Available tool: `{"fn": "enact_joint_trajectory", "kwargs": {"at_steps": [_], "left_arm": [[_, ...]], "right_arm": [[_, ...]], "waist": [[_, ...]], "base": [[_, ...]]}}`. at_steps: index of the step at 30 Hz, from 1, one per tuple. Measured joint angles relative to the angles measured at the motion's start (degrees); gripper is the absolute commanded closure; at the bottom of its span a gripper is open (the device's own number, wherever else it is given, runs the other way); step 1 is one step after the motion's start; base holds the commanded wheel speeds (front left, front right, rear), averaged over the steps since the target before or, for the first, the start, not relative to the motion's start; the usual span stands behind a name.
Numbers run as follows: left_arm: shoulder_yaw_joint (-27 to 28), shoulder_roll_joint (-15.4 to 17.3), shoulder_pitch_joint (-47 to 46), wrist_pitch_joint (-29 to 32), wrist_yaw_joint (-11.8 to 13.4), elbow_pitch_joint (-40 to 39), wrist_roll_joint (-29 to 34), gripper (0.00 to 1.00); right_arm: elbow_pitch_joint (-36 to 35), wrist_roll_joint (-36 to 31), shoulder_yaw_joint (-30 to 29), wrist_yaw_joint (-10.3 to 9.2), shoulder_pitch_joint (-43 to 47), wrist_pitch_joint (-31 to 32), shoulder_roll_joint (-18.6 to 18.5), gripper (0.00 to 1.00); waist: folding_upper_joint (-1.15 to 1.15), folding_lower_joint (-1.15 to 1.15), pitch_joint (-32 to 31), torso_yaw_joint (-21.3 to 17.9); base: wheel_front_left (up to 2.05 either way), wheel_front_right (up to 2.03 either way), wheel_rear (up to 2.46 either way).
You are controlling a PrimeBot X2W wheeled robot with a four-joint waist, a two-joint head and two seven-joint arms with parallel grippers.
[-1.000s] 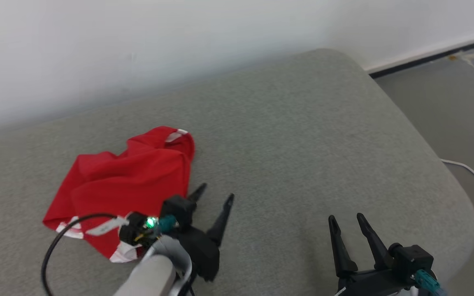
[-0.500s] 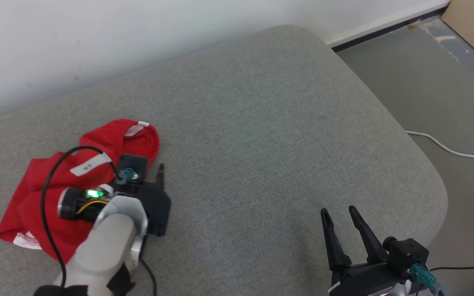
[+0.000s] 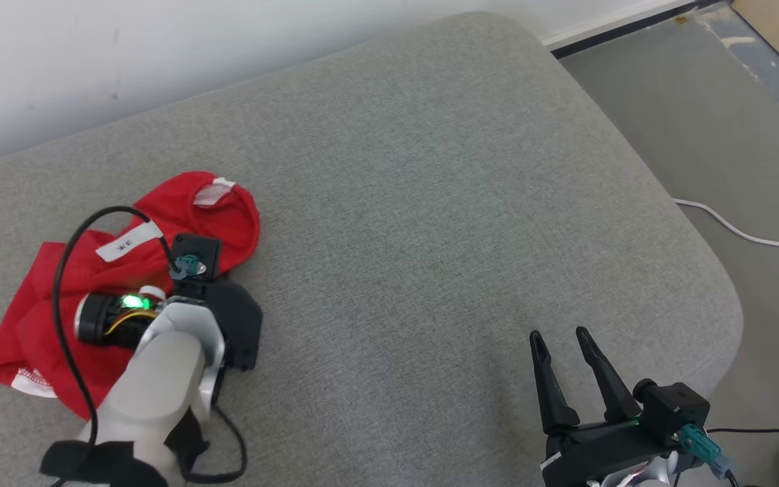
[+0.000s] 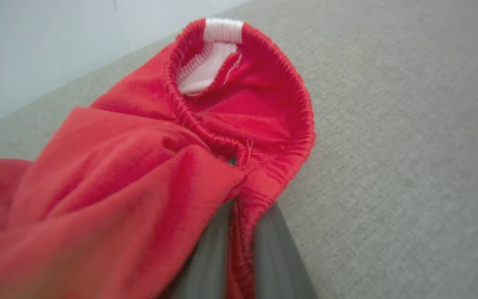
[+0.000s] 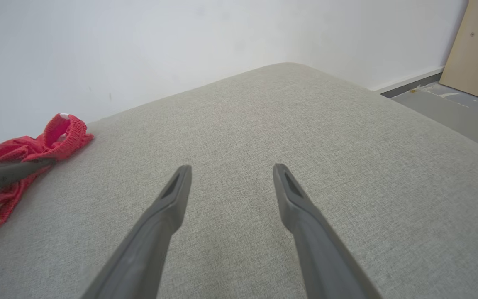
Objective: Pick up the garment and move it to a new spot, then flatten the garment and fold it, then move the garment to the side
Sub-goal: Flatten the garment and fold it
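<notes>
The left gripper [image 4: 239,232] is clenched on a fold by the elastic hem of the red garment [image 3: 38,291], which lies crumpled at the left of the cushion [image 3: 430,203], a hold suited to lifting it away. The right gripper [image 3: 558,333] hangs spread and empty (spare for now); cloth hides the left tips, so the bite's depth is unclear

Unreadable marks on white cable tag [image 3: 129,241]

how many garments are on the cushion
1: a red garment lies crumpled at the left of the grey cushion. Another could be hidden beneath it.
</notes>
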Motion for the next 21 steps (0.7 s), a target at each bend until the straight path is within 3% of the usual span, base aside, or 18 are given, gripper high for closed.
{"fn": "enact_joint_trajectory", "kwargs": {"at_steps": [8,12,17,21], "left_arm": [[5.57,-4.72,-5.81,-8.84,-6.86,-9.38,-8.84,1.00],[6.11,-4.68,-6.16,-9.83,-8.84,-22.58,-20.81,1.00],[2.92,-5.43,-4.69,-10.24,-8.40,-38.97,-35.22,1.00],[4.36,-5.10,0.54,-10.31,-3.27,-41.45,-38.95,1.00]], "right_arm": [[0.98,-0.07,0.01,0.00,-0.15,0.00,0.02,0.00],[1.40,-0.18,-0.11,0.00,-0.08,0.00,0.03,0.00],[1.85,-0.99,-1.16,0.00,0.70,0.00,-0.03,0.00],[1.77,-1.04,-1.34,0.00,0.88,-0.01,0.02,0.00]], "waist": [[0.00,0.00,-1.37,2.17],[0.00,0.00,-2.60,3.40],[0.00,-0.01,-4.05,5.65],[0.00,-0.01,-5.03,8.03]], "base": [[0.00,0.00,0.00],[0.00,0.00,0.00],[0.00,0.00,0.00],[0.00,0.00,0.00]]}}
